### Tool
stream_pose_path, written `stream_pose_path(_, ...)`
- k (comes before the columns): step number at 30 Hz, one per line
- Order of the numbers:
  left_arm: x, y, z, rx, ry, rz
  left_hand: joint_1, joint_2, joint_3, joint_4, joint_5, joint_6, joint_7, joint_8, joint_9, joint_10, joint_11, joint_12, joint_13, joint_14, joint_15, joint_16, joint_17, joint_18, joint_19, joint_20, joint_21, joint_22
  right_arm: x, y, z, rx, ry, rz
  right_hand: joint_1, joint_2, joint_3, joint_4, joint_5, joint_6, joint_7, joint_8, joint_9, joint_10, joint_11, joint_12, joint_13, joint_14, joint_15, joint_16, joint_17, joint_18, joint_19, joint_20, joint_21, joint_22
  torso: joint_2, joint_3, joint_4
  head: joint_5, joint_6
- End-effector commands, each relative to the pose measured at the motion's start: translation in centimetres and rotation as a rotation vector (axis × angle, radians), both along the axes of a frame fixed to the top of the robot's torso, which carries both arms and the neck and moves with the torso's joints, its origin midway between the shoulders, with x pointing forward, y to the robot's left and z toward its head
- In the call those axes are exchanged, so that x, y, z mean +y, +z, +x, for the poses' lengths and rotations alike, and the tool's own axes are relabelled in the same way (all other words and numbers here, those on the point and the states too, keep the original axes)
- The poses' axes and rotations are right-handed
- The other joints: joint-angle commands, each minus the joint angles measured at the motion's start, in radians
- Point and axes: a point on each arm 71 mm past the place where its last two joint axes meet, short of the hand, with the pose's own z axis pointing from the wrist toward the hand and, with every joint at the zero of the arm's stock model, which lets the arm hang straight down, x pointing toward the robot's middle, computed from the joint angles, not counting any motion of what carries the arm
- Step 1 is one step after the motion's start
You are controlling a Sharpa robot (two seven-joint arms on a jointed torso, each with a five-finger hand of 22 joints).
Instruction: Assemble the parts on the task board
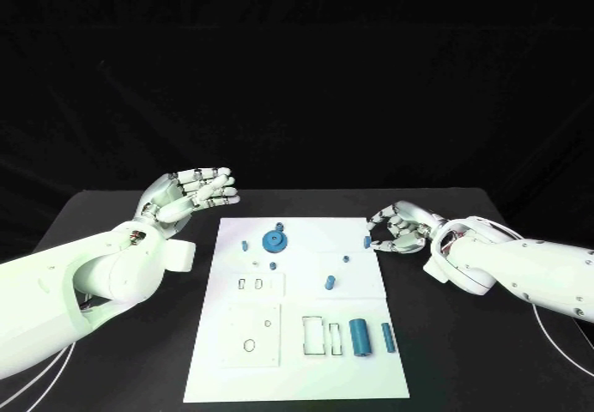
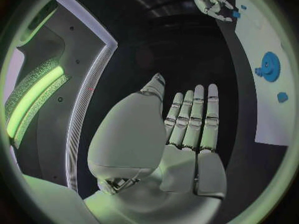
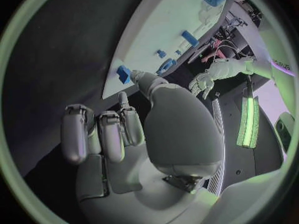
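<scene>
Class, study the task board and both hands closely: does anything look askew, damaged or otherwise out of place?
Nothing stands out. The task board lies flat and looks undamaged, with blue parts such as the gear and the cylinder on it. The left hand hovers empty; the right hand is at the board's edge.

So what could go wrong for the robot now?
The right hand is at the white task board's edge beside a small blue part; if its fingers bump it, it might slide onto the black table. The big blue cylinder lying near the slots might roll if nudged. The left hand is raised off to the side.
</scene>
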Motion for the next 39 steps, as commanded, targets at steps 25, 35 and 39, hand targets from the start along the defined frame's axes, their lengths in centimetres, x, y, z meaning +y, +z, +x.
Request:
stream_pose_path(25,0.1,0.1,-0.1,-0.005,-0.012,-0.009,0.014,-0.002,0.003,0.004,-0.007,-0.01,0.045,-0.006,0.001,-0.002,0.003,-0.007,0.0,-0.007,0.002,0.006,0.002,0.014,0.0,0.004,0.002,-0.002,0.8,-1.8,0.2,0.046,0.011,-0.009,-0.011,0.023,0.0,-0.001,0.001,0.029,-0.004,0.005,0.006,0.009,-0.006,0.009,0.062,0.089,-0.002,-0.002,0.195,-0.005,0.005,-0.002,0.007,0.105,0.0,0.0009,-0.0008,0.007,-0.006)
stream_pose_path(35,0.1,0.1,-0.1,-0.003,-0.012,-0.008,0.014,-0.002,0.003,0.004,-0.007,-0.01,0.045,-0.006,0.001,-0.002,0.003,-0.007,0.0,-0.007,0.002,0.006,0.002,0.014,0.0,0.004,0.002,-0.002,0.8,-2.1,0.3,0.056,-0.001,-0.013,-0.019,0.048,0.018,0.004,0.002,0.05,-0.01,0.011,0.009,0.016,-0.012,0.013,0.068,0.089,-0.006,-0.001,0.196,-0.005,0.008,-0.006,0.009,0.109,-0.001,0.0006,-0.0005,0.013,-0.005)
stream_pose_path(39,0.1,0.1,0.0,-0.003,-0.011,-0.008,0.014,-0.002,0.003,0.004,-0.007,-0.01,0.045,-0.006,0.001,-0.002,0.003,-0.007,0.0,-0.007,0.002,0.006,0.002,0.014,0.0,0.004,0.002,-0.002,0.7,-2.2,0.4,0.06,-0.007,-0.011,-0.018,0.049,0.019,0.004,0.002,0.051,-0.01,0.011,0.009,0.016,-0.012,0.013,0.068,0.089,-0.006,-0.001,0.197,-0.005,0.008,-0.006,0.008,0.108,-0.001,0.0003,-0.0003,0.014,-0.006)
